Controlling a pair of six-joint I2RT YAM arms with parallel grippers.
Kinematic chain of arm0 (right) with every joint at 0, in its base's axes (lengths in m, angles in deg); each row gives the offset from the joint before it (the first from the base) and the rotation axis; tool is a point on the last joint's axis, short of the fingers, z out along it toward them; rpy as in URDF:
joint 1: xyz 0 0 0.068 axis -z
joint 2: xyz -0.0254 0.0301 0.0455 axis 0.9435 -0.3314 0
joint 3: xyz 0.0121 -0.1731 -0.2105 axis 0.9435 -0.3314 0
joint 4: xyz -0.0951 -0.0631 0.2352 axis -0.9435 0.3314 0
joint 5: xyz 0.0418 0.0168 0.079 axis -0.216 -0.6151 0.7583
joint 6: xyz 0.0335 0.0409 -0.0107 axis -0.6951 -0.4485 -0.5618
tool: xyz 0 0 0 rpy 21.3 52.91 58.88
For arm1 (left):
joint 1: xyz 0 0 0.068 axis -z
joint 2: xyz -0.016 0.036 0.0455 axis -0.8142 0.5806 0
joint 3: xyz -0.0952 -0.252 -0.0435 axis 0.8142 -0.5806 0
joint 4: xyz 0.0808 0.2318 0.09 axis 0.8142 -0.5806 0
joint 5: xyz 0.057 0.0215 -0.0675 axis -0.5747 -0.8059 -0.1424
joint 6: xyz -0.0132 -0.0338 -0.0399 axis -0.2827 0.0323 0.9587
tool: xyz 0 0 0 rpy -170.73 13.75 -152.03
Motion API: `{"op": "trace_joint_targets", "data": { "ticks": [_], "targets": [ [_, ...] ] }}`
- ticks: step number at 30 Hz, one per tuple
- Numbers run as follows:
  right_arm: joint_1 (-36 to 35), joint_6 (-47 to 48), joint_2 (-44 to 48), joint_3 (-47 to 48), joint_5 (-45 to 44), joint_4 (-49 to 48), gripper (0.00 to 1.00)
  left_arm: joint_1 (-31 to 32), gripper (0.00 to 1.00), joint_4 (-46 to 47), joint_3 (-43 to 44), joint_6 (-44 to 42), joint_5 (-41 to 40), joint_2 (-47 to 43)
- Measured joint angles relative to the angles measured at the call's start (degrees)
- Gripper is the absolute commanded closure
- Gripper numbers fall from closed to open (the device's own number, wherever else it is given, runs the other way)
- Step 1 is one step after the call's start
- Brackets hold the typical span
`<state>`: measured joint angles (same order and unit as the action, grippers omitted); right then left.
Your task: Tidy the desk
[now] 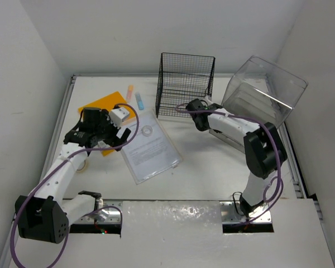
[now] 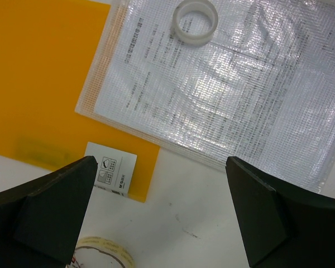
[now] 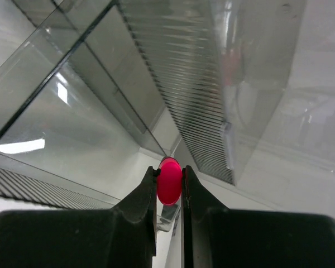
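The white desk point(image 1: 212, 167) carries an orange folder point(image 1: 103, 106) and a clear document sleeve point(image 1: 151, 148) with a small tape ring point(image 1: 147, 130) on it. My left gripper point(image 1: 109, 139) hovers open over bare desk point(image 2: 178, 218) at the folder's corner point(image 2: 39, 72), beside the sleeve point(image 2: 212, 95), with nothing between its fingers point(image 2: 162, 212). A yellowish tape roll point(image 2: 100, 251) lies just by its left finger. My right gripper point(image 1: 201, 111) sits between the mesh rack and the clear box. It is shut point(image 3: 169, 177) on a small pink round-ended object point(image 3: 169, 184).
A black wire-mesh rack point(image 1: 185, 84) stands at the back centre. The clear plastic drawer box point(image 1: 265, 89) stands tilted at the back right, filling the right wrist view point(image 3: 173, 72). A blue marker point(image 1: 140, 101) and an orange marker point(image 1: 130, 90) lie behind the folder. Silver rails edge the desk.
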<state>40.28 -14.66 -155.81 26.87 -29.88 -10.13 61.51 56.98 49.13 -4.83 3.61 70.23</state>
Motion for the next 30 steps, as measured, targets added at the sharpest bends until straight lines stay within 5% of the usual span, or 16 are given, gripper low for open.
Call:
{"op": "trace_joint_targets", "data": {
  "ticks": [15, 23, 30],
  "targets": [
    [0.6, 0.5, -3.4, 1.1, 2.6, -0.2, 0.84, -0.3, 0.00, 0.5, -0.8, 0.0, -1.1, 1.0],
    [0.6, 0.9, -3.4, 1.1, 4.3, -0.5, 0.62, -0.3, 0.00, 0.5, -0.8, 0.0, -1.3, 1.4],
    [0.6, 0.9, -3.2, 1.1, 6.2, -1.0, 0.57, -0.4, 0.00, 0.5, -0.8, 0.0, -1.5, 1.4]
  ]
}}
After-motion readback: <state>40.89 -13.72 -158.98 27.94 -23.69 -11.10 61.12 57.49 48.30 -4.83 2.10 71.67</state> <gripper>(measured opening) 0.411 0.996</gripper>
